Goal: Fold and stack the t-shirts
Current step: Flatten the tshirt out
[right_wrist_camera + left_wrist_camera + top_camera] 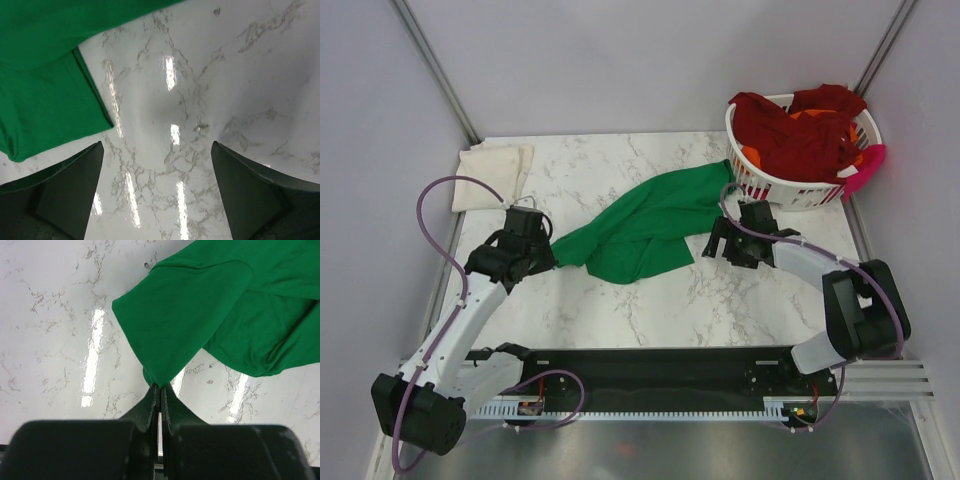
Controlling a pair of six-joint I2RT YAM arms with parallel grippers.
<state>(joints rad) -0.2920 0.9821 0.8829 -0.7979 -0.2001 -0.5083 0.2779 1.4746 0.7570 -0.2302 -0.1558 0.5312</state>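
Pinching one corner of the bright green t-shirt (pixel 210 315), the left gripper (pixel 160 388) is clamped right down on the cloth, fingers pressed together and the fabric fanning out from the tips. That shirt lies rumpled across the middle of the desk (pixel 620 300), running in a slanting band from the left gripper toward the far right corner, where its far end comes up against the near side of the white laundry basket (pixel 790 190). Over on the other side, the right gripper (pixel 157 150) hovers over bare marble with its jaws spread wide and nothing between them; a hemmed edge of the green shirt lies just beside one finger. Up in the far left corner, the cream t-shirt (pixel 492 170) lies flat on the desk. The basket is heaped with dark red t-shirts (pixel 800 135), a bit of orange cloth (pixel 752 155) peeking out among them, and something pink (pixel 870 165) hanging over its right rim.
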